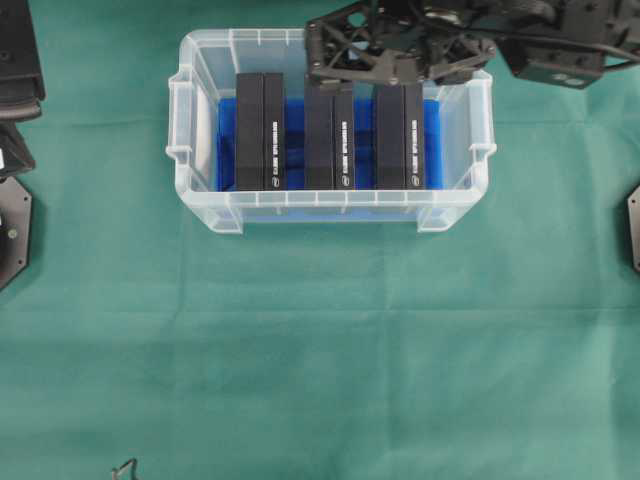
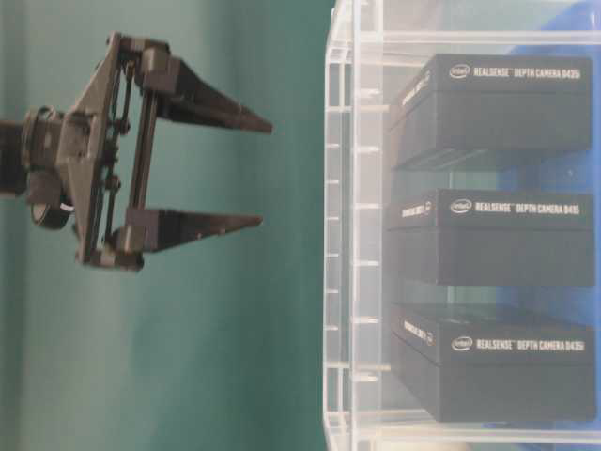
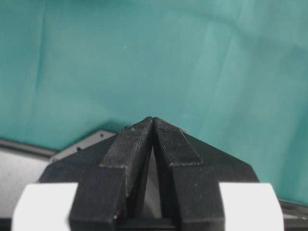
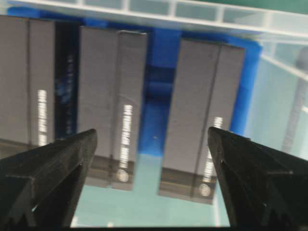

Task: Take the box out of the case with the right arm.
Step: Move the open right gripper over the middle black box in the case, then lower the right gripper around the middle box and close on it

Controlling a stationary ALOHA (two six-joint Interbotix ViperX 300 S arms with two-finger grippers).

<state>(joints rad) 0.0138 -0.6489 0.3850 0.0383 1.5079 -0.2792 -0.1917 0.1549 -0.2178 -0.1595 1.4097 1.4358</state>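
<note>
Right end effector point(image 1: 385, 62) hovers spread wide over the case point(image 1: 200, 60) (three RealSense boxes inside); I'd centre on one box point(image 4: 113, 106) and straddle it squarely before clenching.

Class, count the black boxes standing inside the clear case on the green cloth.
3, side by side in the case: the left box, the middle box partly under the right gripper, and the right box. None seems hidden.
</note>
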